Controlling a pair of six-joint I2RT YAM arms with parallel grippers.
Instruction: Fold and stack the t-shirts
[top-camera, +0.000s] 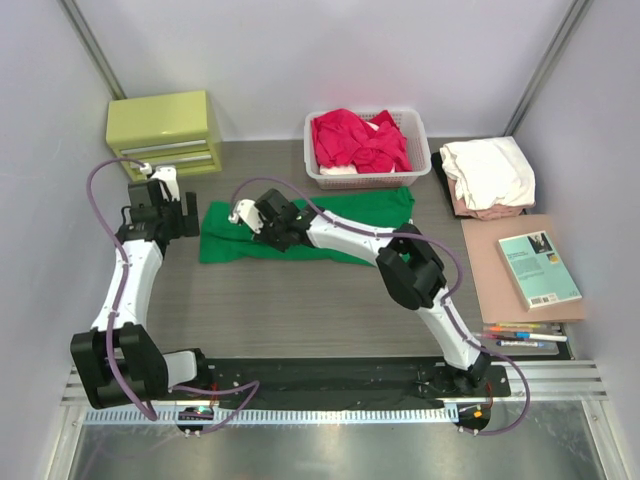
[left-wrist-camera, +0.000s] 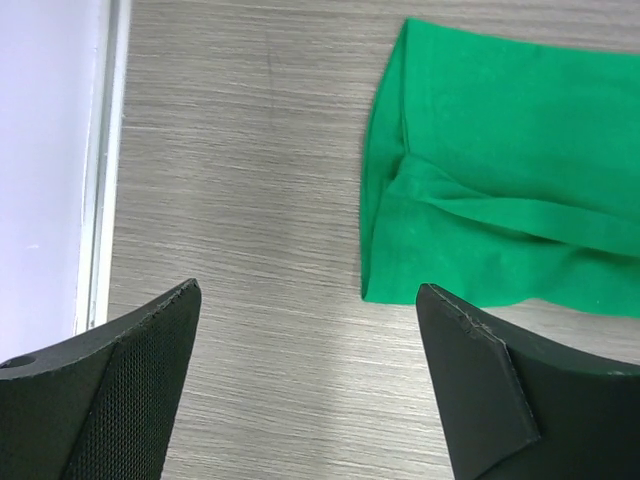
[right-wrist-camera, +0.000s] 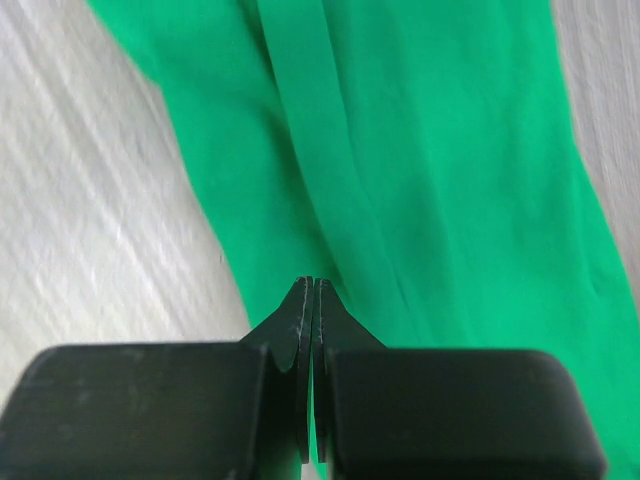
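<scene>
Your right hand (right-wrist-camera: 308, 285) clenched at green t-shirt (right-wrist-camera: 450, 180); left hand (left-wrist-camera: 308, 292) released.
Soft knit lies flat mid-frame on the grey wood-grain worktop (left-wrist-camera: 250, 150), a raised crease running to the closed tips: likely a pinch for folding, though caught cloth is unconfirmed. Left hovers beside the shirt's edge.

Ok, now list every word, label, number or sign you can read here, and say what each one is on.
No text can be read in any view.
The teal book: print on its cover, too small to read.
The pens: any markings are too small to read.
The green t-shirt: no print or label in view.
</scene>
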